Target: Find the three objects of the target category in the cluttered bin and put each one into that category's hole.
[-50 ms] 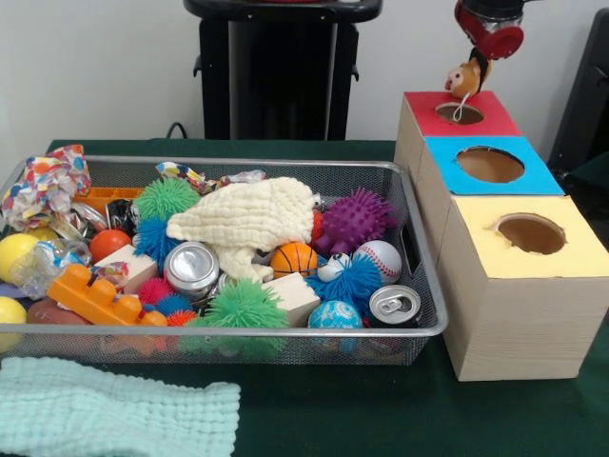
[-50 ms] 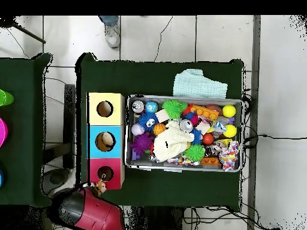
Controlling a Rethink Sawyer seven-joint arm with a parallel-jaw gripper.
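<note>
Wire mesh bin [image 1: 419, 243] packed wall to wall; no bare floor visible between items. Cream waffle-weave cloth [image 1: 249, 217] drapes over the centre pile and hides whatever is beneath. Two silver drink cans [image 1: 191, 268], spiky green rubber balls [image 1: 245, 305] and an orange toy brick [image 1: 95, 297] crowd the near wall.

Red-topped hole [image 1: 460, 113] open: the tool [image 1: 487, 43] hangs just behind it with a small brown plush toy [image 1: 465, 77] dangling, possibly touching the rim. Blue-topped hole [image 1: 490, 164] and yellow-topped hole [image 1: 530, 233] open from above.

Green counter [image 1: 362, 409] clear between bin and boxes, narrow gap. Pale mint knitted cloth [image 1: 114, 414] covers the near left corner.
</note>
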